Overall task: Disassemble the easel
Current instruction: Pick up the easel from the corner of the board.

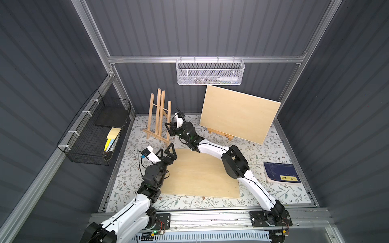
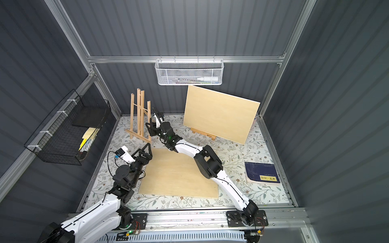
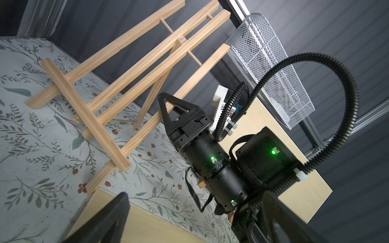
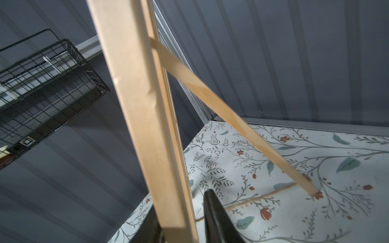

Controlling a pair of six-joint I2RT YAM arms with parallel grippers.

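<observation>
A small wooden easel (image 1: pixel 159 117) (image 2: pixel 140 117) stands upright at the back left of the floral table, its rear strut (image 4: pixel 231 117) propped out behind. My right gripper (image 1: pixel 169 128) (image 2: pixel 150 128) reaches in from the right, about halfway up the easel's right front leg (image 4: pixel 147 126). In the right wrist view this gripper (image 4: pixel 181 202) has the leg between its jaws, and a thin gap shows beside one finger (image 4: pixel 212 210). My left gripper (image 1: pixel 166 150) (image 2: pixel 145 150) hovers open and empty just in front of the easel's ledge (image 3: pixel 84 109), over the flat board's back corner.
A plywood board (image 1: pixel 200 174) lies flat mid-table under both arms. A second board (image 1: pixel 240 113) leans on another easel (image 1: pixel 221 134) at the back right. A blue book (image 1: pixel 282 172) lies at the right. A black wire basket (image 1: pixel 94 130) hangs on the left wall, a white mesh basket (image 1: pixel 210 71) on the back rail.
</observation>
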